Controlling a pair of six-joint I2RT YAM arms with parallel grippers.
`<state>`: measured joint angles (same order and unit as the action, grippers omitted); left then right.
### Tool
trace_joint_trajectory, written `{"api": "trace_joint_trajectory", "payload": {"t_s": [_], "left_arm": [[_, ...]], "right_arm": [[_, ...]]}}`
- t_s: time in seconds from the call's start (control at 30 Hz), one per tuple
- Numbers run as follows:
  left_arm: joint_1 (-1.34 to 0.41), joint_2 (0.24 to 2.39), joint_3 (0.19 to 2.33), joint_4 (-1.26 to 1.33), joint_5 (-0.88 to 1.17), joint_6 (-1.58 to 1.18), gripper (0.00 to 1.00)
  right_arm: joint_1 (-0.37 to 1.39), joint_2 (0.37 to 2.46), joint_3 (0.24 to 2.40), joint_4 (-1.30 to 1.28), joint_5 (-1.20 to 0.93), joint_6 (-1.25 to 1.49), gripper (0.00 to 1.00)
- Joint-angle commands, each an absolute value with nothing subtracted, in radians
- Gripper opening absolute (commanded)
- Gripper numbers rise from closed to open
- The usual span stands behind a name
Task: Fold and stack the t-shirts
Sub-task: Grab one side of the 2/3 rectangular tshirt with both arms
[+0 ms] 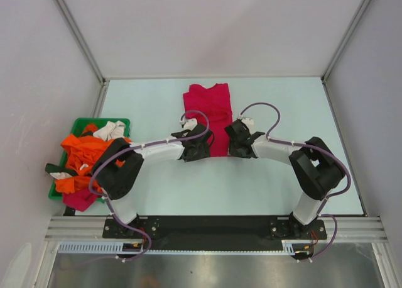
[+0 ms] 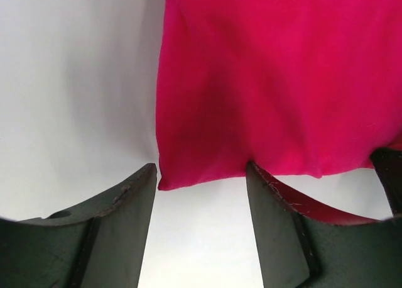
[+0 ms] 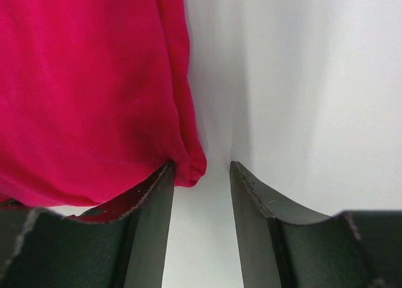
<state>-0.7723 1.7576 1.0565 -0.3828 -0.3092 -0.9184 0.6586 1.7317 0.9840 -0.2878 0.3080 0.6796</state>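
Orange t-shirts point(image 1: 80, 153) are heaped in a green tray point(image 1: 76, 121) at the worktop's point(image 1: 282, 112) 9 o'clock. The left arm point(image 1: 157, 153) is bent inward. The left end effector point(image 2: 201, 171) is held open, its jaws astride the near-left corner of the crimson-pink t-shirt point(image 1: 210, 109), which is laid flat toward 12 o'clock. The right arm point(image 1: 276, 151) is mirrored. The right end effector point(image 3: 201, 165) is held open more narrowly at the near-right corner.

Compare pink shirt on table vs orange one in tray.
The crimson-pink shirt lies flat in a narrow strip on the table; the orange shirt is crumpled in the green tray. The left gripper and right gripper sit at the crimson-pink shirt's near corners; neither touches the orange shirt. Both are plain cloth.
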Motion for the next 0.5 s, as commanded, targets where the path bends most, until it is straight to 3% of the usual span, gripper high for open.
{"api": "trace_joint_trajectory", "payload": {"t_s": [0.0,0.33,0.47], "left_arm": [[-0.773,1.772,1.071,-0.367,-0.308,-0.940,0.65],[-0.761,1.741,1.092,-0.422,-0.383,-0.923,0.59],[-0.756,1.703,1.081,-0.451,-0.423,-0.917,0.49]], "right_arm": [[0.653,1.779,0.985,-0.285,0.295,0.683,0.45],[0.653,1.769,0.979,-0.290,0.298,0.672,0.43],[0.652,1.770,0.977,-0.284,0.301,0.673,0.41]]}}
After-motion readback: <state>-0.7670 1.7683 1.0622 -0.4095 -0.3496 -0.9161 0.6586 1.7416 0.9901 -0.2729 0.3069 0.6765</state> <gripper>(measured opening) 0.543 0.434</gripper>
